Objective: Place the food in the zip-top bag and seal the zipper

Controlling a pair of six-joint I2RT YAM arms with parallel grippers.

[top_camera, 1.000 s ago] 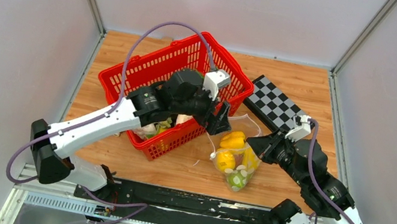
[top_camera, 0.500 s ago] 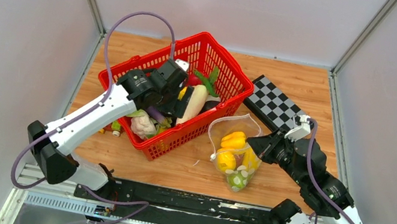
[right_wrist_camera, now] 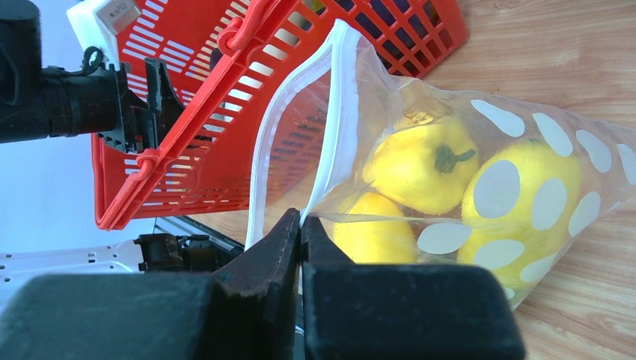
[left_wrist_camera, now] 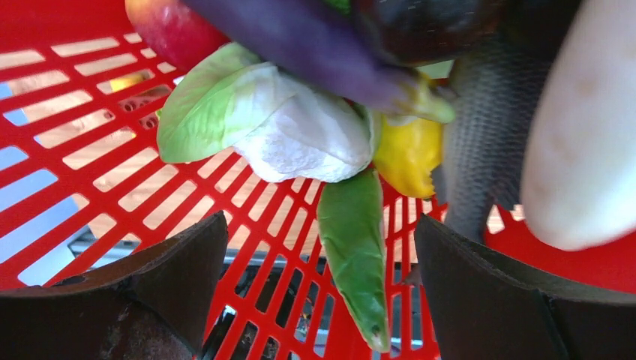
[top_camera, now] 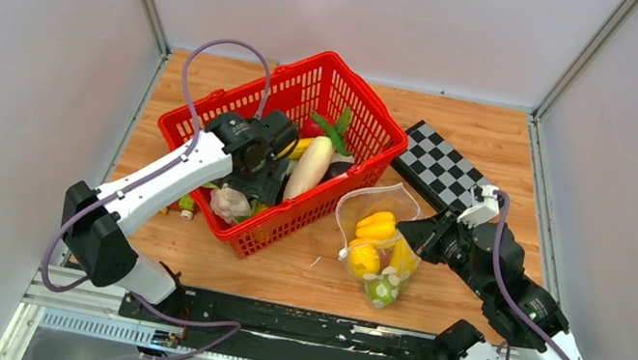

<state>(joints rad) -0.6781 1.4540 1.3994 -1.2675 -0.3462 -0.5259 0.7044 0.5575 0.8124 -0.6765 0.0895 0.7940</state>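
The clear dotted zip-top bag [top_camera: 378,244] lies right of the red basket [top_camera: 206,127] with its mouth open. It holds yellow toy foods [right_wrist_camera: 424,161] and a green one [top_camera: 380,290]. My right gripper [top_camera: 407,228] is shut on the bag's white zipper [right_wrist_camera: 330,120] edge, seen at the jaws in the right wrist view [right_wrist_camera: 301,223]. My left gripper [top_camera: 258,180] is open inside the basket. It hangs over a white and green cauliflower [left_wrist_camera: 292,131], a green pepper [left_wrist_camera: 356,255], a yellow piece [left_wrist_camera: 409,154] and a purple eggplant [left_wrist_camera: 315,41]. It holds nothing.
The basket also holds a long white radish [top_camera: 309,167], a red fruit [top_camera: 312,128] and green pods [top_camera: 333,129]. A black-and-white checkerboard [top_camera: 440,166] lies behind the bag. Small toy blocks [top_camera: 183,206] sit left of the basket. Grey walls close in the table.
My left arm has swung back from the bag's mouth into the basket and lowered over the food there. The right gripper and the bag have stayed put.
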